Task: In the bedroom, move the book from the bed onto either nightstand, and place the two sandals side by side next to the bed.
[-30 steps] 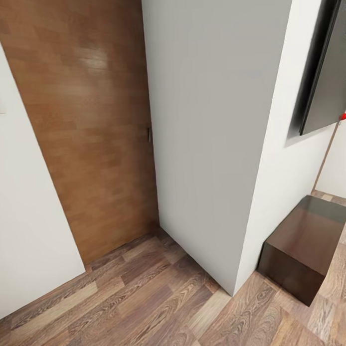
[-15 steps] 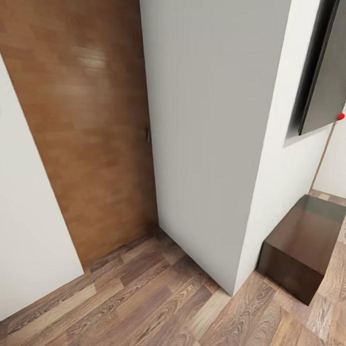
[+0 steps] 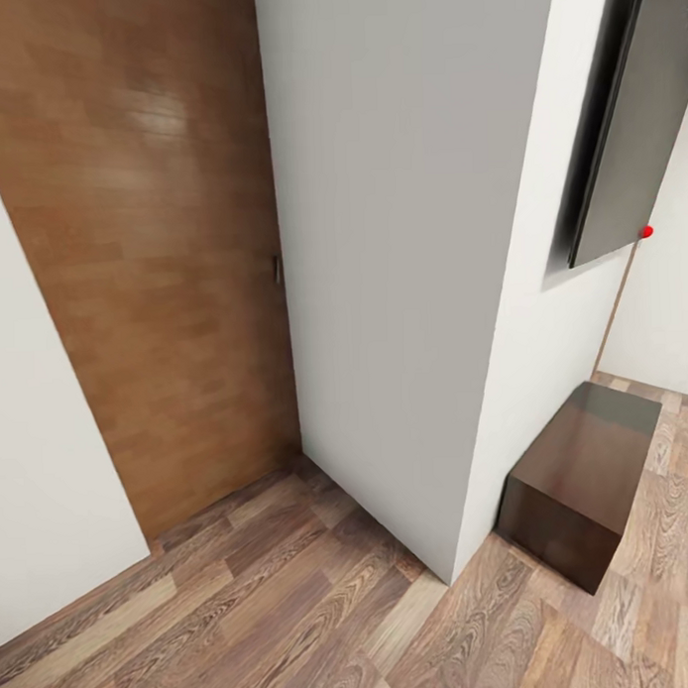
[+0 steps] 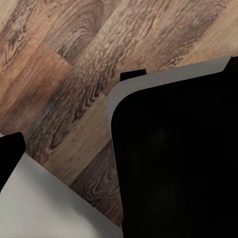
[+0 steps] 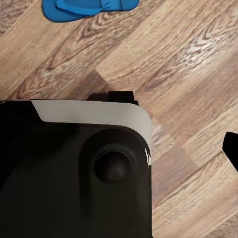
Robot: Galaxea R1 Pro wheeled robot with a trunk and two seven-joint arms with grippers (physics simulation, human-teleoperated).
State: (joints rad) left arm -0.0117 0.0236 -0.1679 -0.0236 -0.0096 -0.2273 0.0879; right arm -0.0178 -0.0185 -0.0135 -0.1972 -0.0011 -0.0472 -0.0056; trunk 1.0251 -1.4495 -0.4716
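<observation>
One bright-blue sandal (image 5: 84,7) lies flat on the wood-plank floor (image 5: 188,59) in the right wrist view, beyond a black-and-white part of my own body (image 5: 84,168). The left wrist view looks down on plank floor (image 4: 59,64) and another black-and-grey part of my body (image 4: 173,158). The book and the bed are out of view. A low dark-brown cabinet (image 3: 577,475) with a glossy top stands against the white wall in the head view; I cannot tell whether it is a nightstand.
A brown wooden door (image 3: 143,262) is ahead on the left, between a white wall (image 3: 41,474) and a protruding white wall corner (image 3: 411,282). A black panel (image 3: 624,126) hangs on the wall above the cabinet. Open plank floor (image 3: 294,623) lies in front.
The whole head view has slid to the left, so the camera has turned right. The red dot on the left wall has gone out of frame. Nothing in the room itself has moved.
</observation>
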